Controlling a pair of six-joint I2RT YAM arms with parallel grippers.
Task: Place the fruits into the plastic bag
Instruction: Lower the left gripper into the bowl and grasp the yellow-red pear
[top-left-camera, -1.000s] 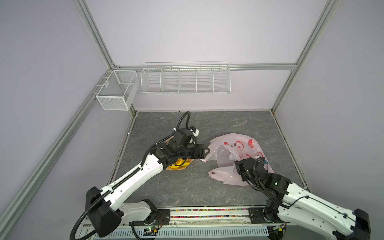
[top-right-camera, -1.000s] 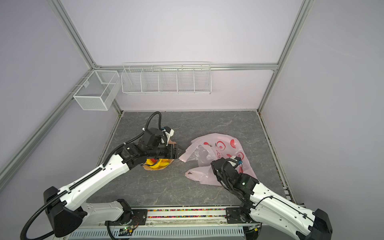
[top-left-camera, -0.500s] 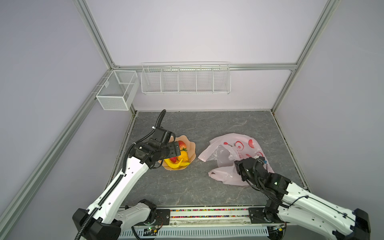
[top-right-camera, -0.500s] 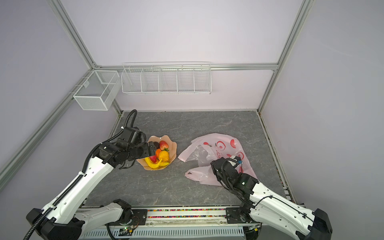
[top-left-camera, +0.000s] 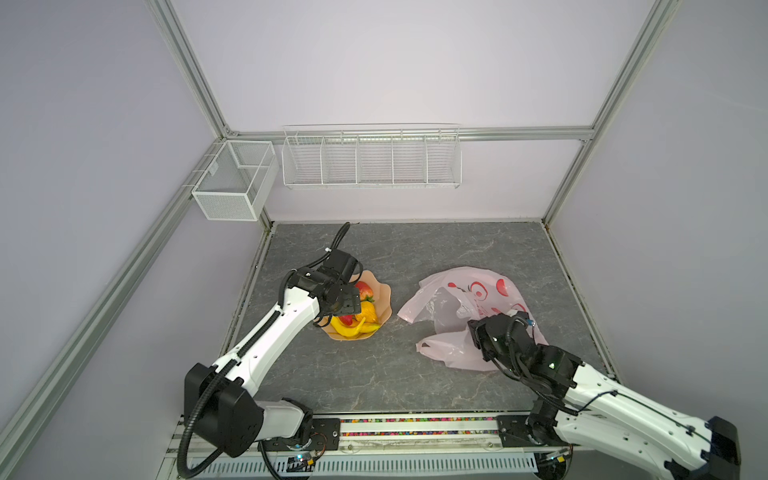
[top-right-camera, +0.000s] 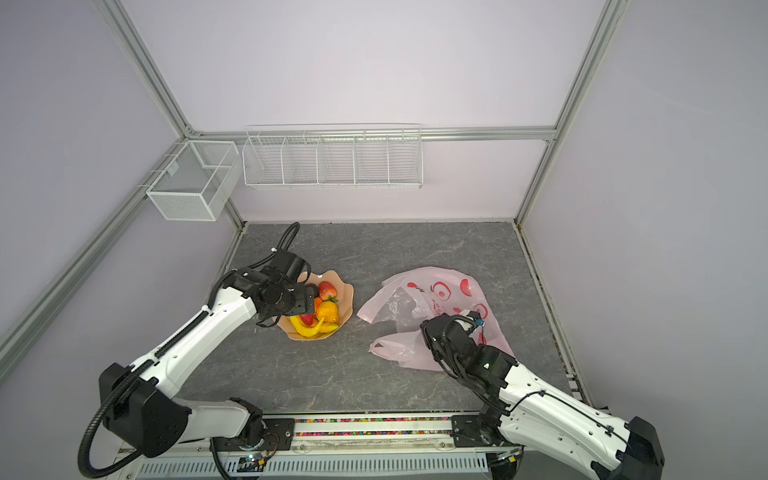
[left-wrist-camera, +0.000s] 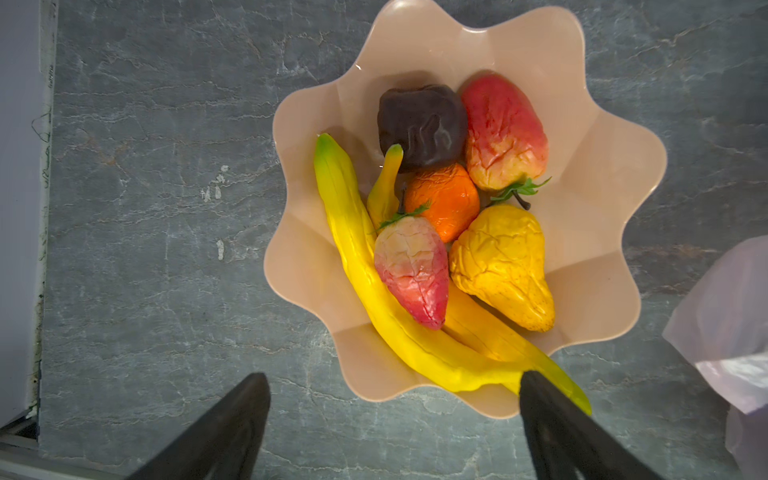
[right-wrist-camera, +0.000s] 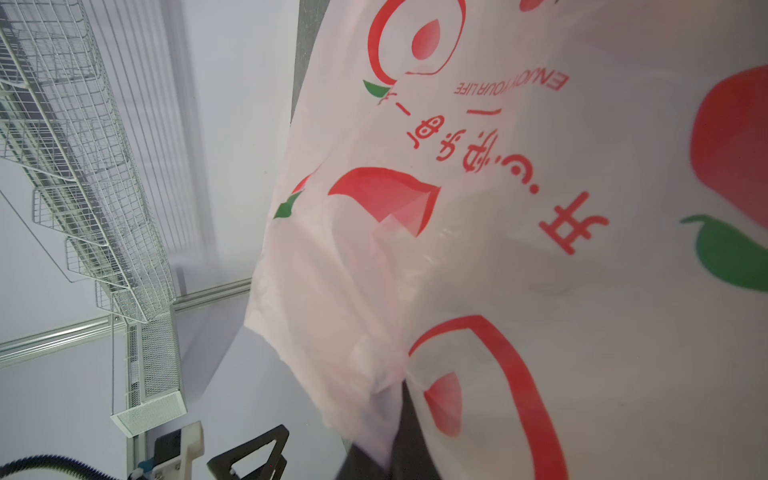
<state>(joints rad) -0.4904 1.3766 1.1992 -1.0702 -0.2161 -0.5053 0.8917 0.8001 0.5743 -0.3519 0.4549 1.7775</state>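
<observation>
**Yellow and red fruits (left-wrist-camera: 415, 266) sit in a dish (left-wrist-camera: 602, 174)**

Soft, light (wrinkly skins): pinch one's middle. Left fingers (left-wrist-camera: 232, 428) gape above. Right fingers (right-wrist-camera: 409, 432) clamp the floppy plastic bag (top-left-camera: 469, 291), at the dish's 3 o'clock.

A grey marbled tabletop (top-left-camera: 374, 374) holds two things side by side, nearly touching. On the left sits a peach-coloured glossy scalloped dish (top-left-camera: 385, 291). On the right lies a thin translucent pink plastic carrier bag (top-left-camera: 478, 282), its two handle loops pointing left toward the dish. The small toy fruits (top-left-camera: 360, 316) lie in the dish: yellow bananas (top-right-camera: 312, 329) along its near edge, a red strawberry (top-right-camera: 327, 289) at the far side, a dark purple fruit (left-wrist-camera: 422, 124) just left of it. On the back wall behind the table hangs a long white wire rack (top-left-camera: 370, 160). Left of it, on the side wall, hangs a white mesh basket (top-left-camera: 232, 185).
</observation>
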